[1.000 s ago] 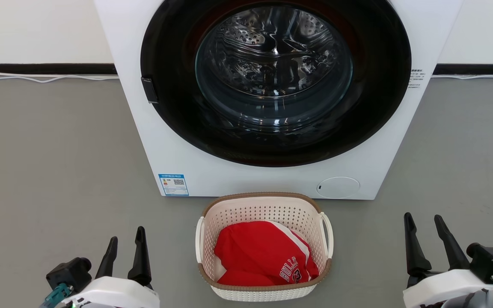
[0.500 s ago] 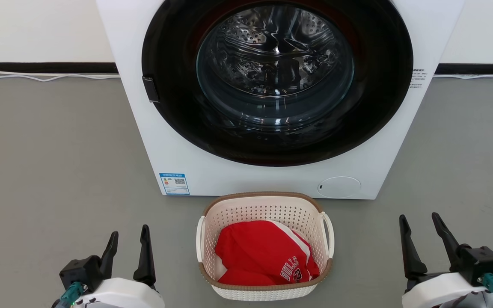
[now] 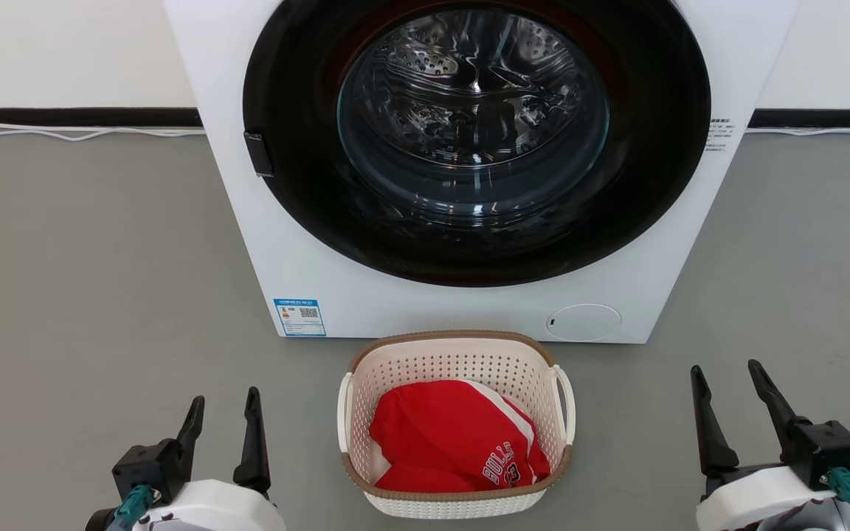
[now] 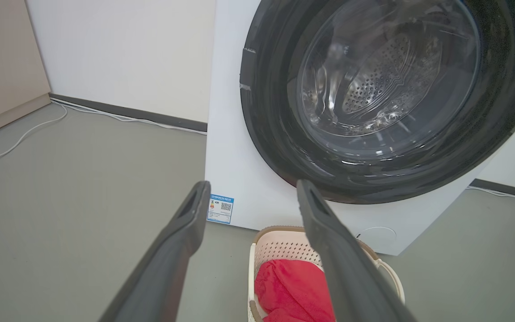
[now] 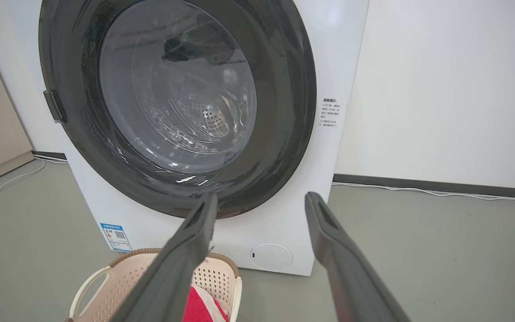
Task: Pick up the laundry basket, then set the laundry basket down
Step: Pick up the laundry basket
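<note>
The laundry basket sits on the grey floor just in front of the washing machine, cream-white and perforated with a brown rim and white loop handles, a red garment inside it. My left gripper stands open to the basket's left, apart from it, holding nothing. My right gripper stands open well to the basket's right, also holding nothing. In the left wrist view the basket lies low between my fingers. In the right wrist view the basket is at the lower left beside the open gripper.
A large white washing machine with a round dark glass door stands right behind the basket. White cables run along the dark skirting at the wall. A beige panel stands at the far left.
Both grippers have shifted slightly: the left's fingers turned a little, the right's fingers turned a little. The basket has not moved.
</note>
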